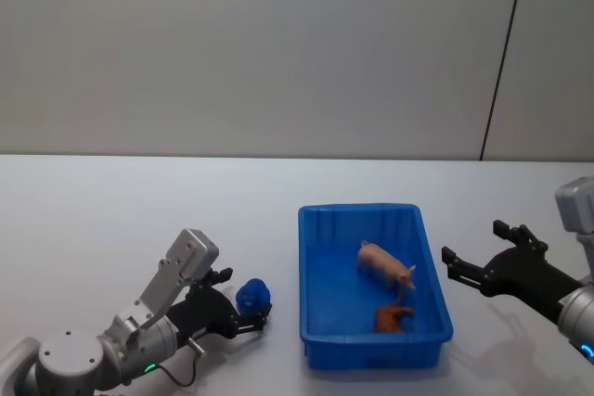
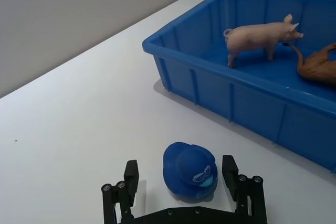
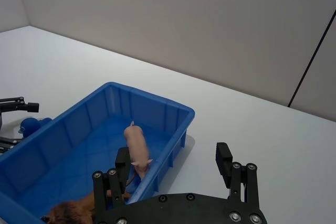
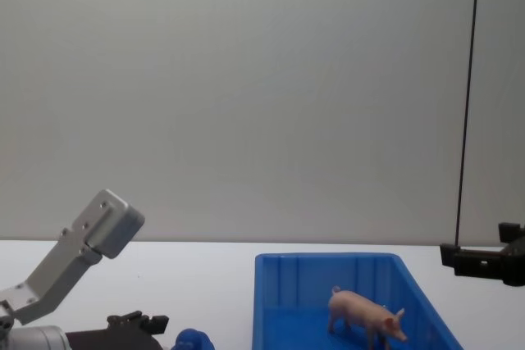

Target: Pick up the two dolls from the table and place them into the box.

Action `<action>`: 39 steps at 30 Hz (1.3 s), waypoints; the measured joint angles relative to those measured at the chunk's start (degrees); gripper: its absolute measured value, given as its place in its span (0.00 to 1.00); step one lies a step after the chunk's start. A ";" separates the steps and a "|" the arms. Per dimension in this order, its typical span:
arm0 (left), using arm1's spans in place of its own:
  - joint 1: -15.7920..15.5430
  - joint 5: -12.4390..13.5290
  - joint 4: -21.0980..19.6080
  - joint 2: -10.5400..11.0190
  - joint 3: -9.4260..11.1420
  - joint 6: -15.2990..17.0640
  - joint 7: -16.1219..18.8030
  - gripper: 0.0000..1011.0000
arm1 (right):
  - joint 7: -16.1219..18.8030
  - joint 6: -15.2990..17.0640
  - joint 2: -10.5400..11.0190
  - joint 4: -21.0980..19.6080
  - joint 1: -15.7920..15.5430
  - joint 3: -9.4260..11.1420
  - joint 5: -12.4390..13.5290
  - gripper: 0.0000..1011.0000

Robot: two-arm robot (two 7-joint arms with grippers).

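The pale-pink pig doll (image 1: 387, 266) stands inside the blue box (image 1: 303, 275), also seen from the left wrist (image 2: 262, 36) and the chest (image 4: 367, 315). The dark-blue rounded doll (image 1: 252, 296) sits on the white table (image 1: 111, 220) just left of the box. My left gripper (image 1: 246, 300) is open and low at the table, one finger on each side of the blue doll (image 2: 190, 170), with gaps on both sides. My right gripper (image 1: 473, 261) hovers open and empty to the right of the box.
A brown animal figurine (image 1: 393, 318) lies in the near part of the box beside the pig. The box's left wall (image 2: 220, 93) stands close ahead of the blue doll. Bare white tabletop stretches to the left and behind the box.
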 joint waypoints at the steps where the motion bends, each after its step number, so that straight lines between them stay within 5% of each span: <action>1: -0.33 0.40 0.44 -0.10 0.01 -0.01 -0.09 0.99 | 0.00 0.00 0.00 0.00 0.00 0.00 0.00 0.99; 6: -1.24 1.42 1.49 -0.41 0.03 -0.30 -0.27 0.92 | 0.00 0.00 0.00 0.00 0.00 0.00 0.00 0.99; 24: -3.15 3.01 2.82 -1.08 -0.03 -0.33 -0.48 0.36 | 0.00 0.00 0.00 0.00 0.00 0.00 0.00 0.99; 39: -2.63 3.35 -3.90 -0.19 -0.84 0.80 0.99 0.25 | 0.00 0.00 0.00 0.00 0.00 0.00 0.00 0.99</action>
